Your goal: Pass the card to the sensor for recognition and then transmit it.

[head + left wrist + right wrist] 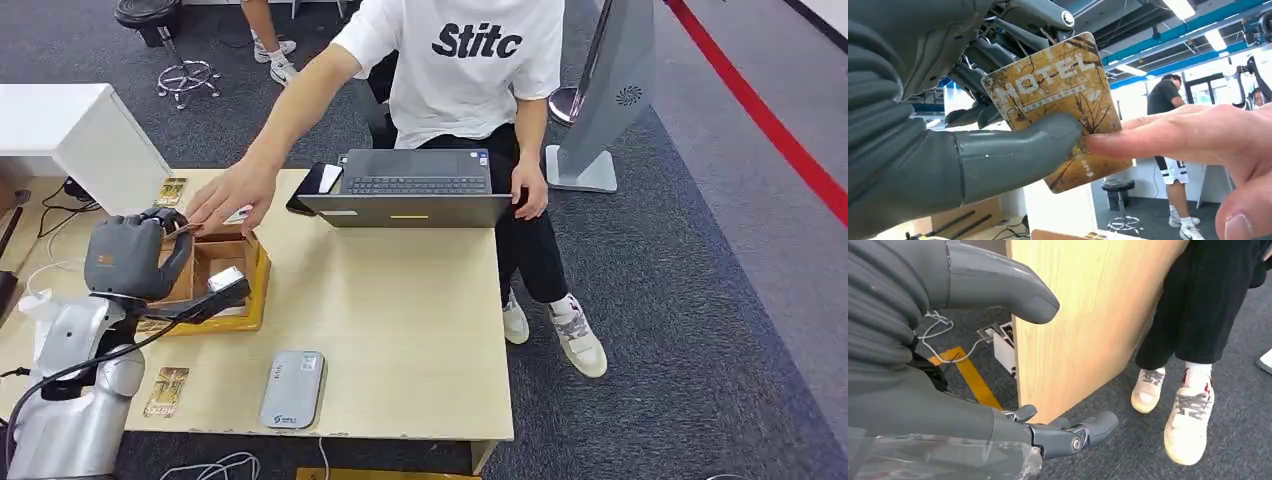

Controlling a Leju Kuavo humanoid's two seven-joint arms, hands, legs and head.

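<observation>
A gold card (pixel 1058 100) printed HOTEL is pinched between the thumb (pixel 1013 152) and the darker fingers of my left hand (pixel 908 135). In the head view my left hand (pixel 130 255) is raised over the wooden box (pixel 255 290) at the table's left. A person's hand (pixel 1173 135) touches the card's free edge, reaching across the table (pixel 232 195). The grey-white sensor (pixel 293 388) lies flat near the front edge. My right hand (pixel 923 365) hangs beside the table's side panel (pixel 1078 315), fingers apart, holding nothing.
The person sits behind an open laptop (pixel 415 185) with a phone (pixel 312 185) beside it. Two more gold cards lie on the table, one at the front left (pixel 167 391) and one at the back left (pixel 172 190). A white cabinet (pixel 80 140) stands to the left.
</observation>
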